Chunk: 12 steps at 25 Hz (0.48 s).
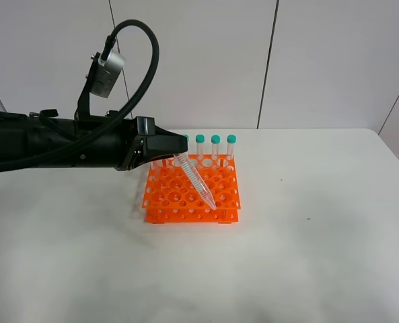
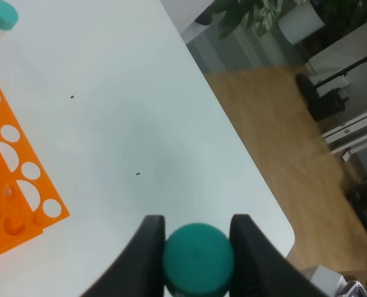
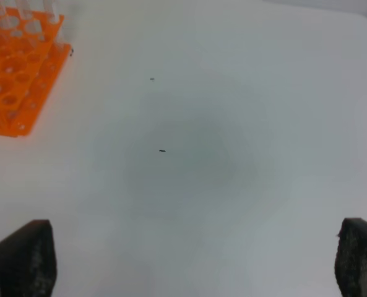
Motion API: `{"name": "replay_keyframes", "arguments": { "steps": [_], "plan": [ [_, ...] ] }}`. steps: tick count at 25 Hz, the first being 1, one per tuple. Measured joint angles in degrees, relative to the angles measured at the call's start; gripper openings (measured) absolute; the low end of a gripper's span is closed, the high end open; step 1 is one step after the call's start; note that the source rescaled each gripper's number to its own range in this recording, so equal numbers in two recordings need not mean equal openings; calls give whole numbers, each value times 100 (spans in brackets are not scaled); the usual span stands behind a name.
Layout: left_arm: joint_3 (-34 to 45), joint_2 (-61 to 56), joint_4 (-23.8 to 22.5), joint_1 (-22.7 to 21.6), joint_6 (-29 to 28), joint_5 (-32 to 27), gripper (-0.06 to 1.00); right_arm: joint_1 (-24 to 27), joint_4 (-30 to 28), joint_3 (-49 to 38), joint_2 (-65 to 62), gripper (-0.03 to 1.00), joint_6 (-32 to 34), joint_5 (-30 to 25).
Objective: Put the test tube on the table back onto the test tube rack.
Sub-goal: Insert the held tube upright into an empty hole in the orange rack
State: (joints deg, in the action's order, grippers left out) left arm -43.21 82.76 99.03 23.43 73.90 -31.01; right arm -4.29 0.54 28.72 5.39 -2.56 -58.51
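Note:
My left gripper (image 1: 175,153) is shut on the test tube (image 1: 194,180) near its teal cap and holds it tilted over the orange test tube rack (image 1: 165,201), pointed tip down near the rack's front right holes. In the left wrist view the teal cap (image 2: 198,258) sits squeezed between the two black fingers (image 2: 147,247), with the rack's corner (image 2: 16,204) beside it. Several capped tubes (image 1: 215,147) stand in the rack's back row. My right gripper (image 3: 195,260) is open above bare white table (image 3: 202,154), away from the rack (image 3: 16,74); it is out of the exterior high view.
The left arm (image 1: 51,141) and its cable loop reach in from the left above the table (image 1: 320,235). The table's right edge and rounded corner (image 2: 282,229) drop to a wooden floor with plants and stands. Small dark specks (image 3: 162,150) lie on the tabletop.

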Motion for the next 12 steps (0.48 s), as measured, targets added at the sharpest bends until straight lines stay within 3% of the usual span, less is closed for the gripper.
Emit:
{"name": "replay_keyframes", "arguments": {
  "steps": [12],
  "plan": [
    [0,0,0,0,0,0,0,282,-6,0,-505,100,5,9]
  ]
}}
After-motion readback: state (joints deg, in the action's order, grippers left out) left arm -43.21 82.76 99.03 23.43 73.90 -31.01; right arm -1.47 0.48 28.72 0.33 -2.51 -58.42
